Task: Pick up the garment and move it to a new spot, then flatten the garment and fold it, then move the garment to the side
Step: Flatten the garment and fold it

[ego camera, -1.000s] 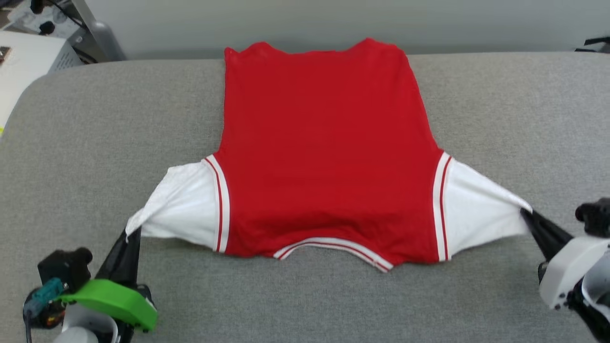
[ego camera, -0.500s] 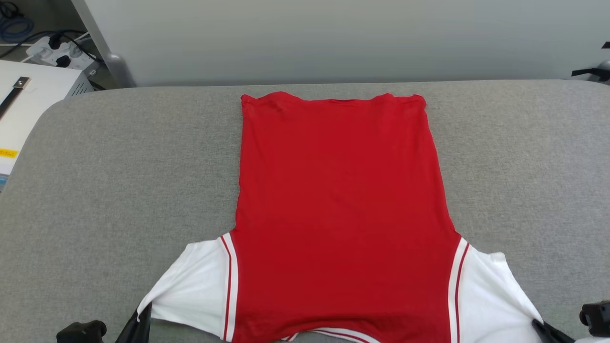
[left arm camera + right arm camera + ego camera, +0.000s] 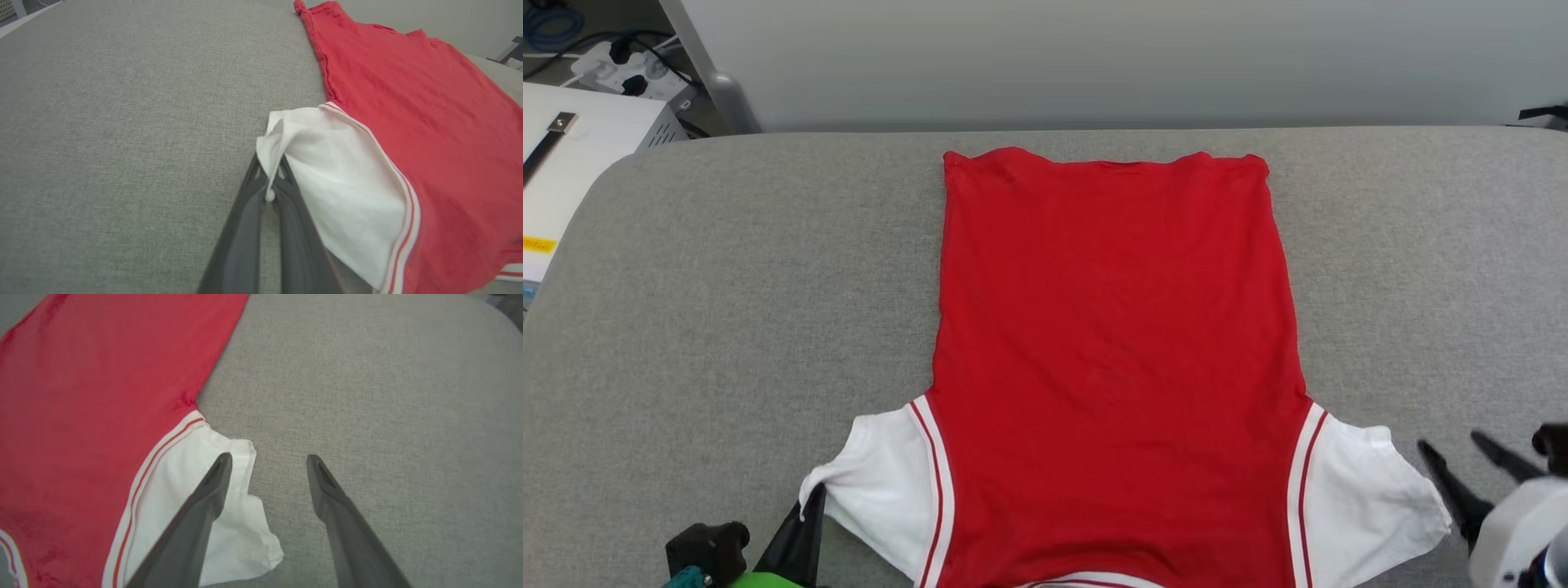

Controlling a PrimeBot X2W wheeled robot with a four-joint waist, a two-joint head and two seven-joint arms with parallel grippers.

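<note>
The garment (image 3: 1111, 343) lies spread on the grey padded table (image 3: 727, 286), plain red side up, hem at the far end and white sleeves near me. My left gripper (image 3: 809, 510) is shut on the tip of the left white sleeve (image 3: 882, 482). In the left wrist view the fingers (image 3: 286, 212) pinch that sleeve's edge (image 3: 347, 192) well above the table. My right gripper (image 3: 1448, 445) stands open beside the right sleeve (image 3: 1356, 490). In the right wrist view that gripper (image 3: 268, 457) holds nothing, and one finger hangs over the slack sleeve (image 3: 241, 526).
A white cabinet (image 3: 572, 163) and a power strip (image 3: 621, 73) sit beyond the table's far left corner, by a metal post (image 3: 715, 90). A pale wall runs behind the table. Bare grey padding (image 3: 388, 396) stretches on both sides of the garment.
The right gripper has opened and let go of the right sleeve, which now lies slack on the table. The head camera has tilted, shifting the whole picture. The left gripper keeps its hold.
</note>
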